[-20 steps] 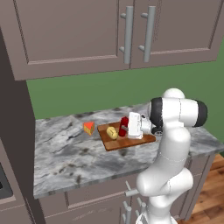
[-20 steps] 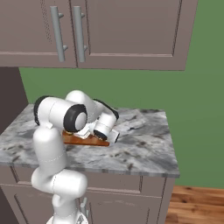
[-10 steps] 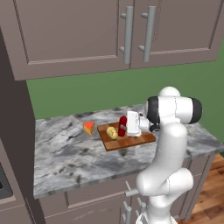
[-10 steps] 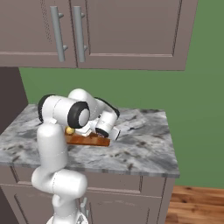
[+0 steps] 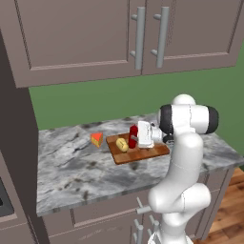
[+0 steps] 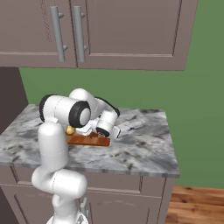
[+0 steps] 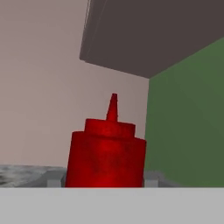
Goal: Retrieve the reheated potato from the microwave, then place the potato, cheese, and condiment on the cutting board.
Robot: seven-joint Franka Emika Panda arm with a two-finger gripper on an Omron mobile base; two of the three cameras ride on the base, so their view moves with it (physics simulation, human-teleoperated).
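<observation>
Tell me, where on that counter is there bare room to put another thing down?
Bare marble lies on the counter in front of the cheese, and right of the cutting board toward the green wall. The board is crowded: potato, condiment and end effector.

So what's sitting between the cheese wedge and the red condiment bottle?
The potato, on the cutting board, lies between the cheese and the condiment; the left base view shows it.
</observation>
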